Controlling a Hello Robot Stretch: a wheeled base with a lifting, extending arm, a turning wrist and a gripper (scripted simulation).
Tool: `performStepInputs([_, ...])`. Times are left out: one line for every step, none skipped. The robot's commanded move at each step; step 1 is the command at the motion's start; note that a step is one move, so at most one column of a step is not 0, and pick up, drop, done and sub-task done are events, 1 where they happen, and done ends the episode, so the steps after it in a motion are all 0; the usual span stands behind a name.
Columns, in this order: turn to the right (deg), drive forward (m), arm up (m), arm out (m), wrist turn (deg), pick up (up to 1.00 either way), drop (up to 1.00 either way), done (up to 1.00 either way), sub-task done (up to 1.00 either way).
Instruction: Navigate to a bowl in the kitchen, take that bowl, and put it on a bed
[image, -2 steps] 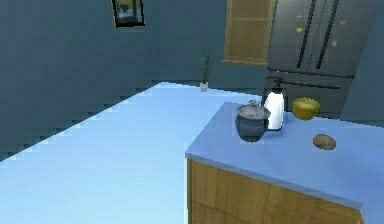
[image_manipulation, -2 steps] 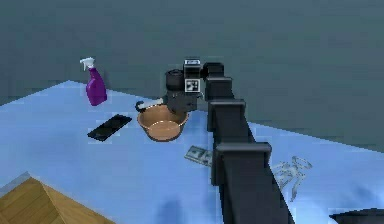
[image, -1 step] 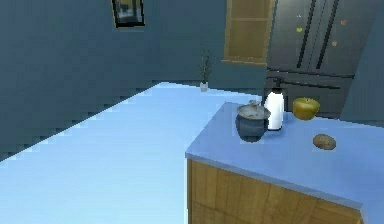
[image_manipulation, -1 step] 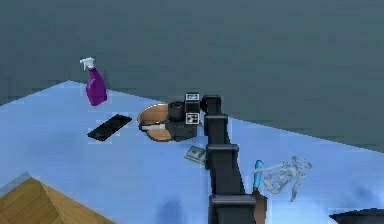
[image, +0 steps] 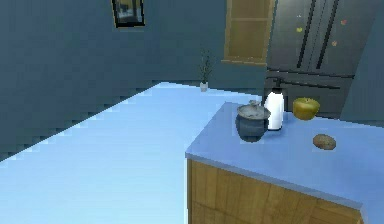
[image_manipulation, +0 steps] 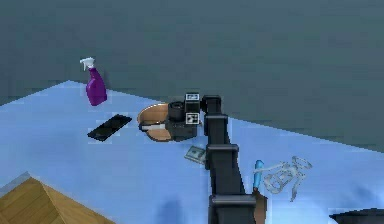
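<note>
Here, dark gripper (image_manipulation: 168, 112) at shallow round brown bowl (image_manipulation: 152, 124), smooth blue surface (image_manipulation: 50, 120); cannot tell if holding.

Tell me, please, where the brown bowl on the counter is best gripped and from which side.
Probably the rim of the bowl, on the arm side view's right, where the gripper is. The bowl looks shallow and upright with its opening upward, so the thin rim is the part to take, since its body seems too wide. A flat black thing lies off its other side.
</note>
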Motion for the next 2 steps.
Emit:
performStepInputs([0.0,0.0,0.08,0.0,0.0,0.0,0.0,0.0,0.0])
performStepInputs([0.0,0.0,0.0,0.0,-45.0,0.0,0.0,0.0,0.0])
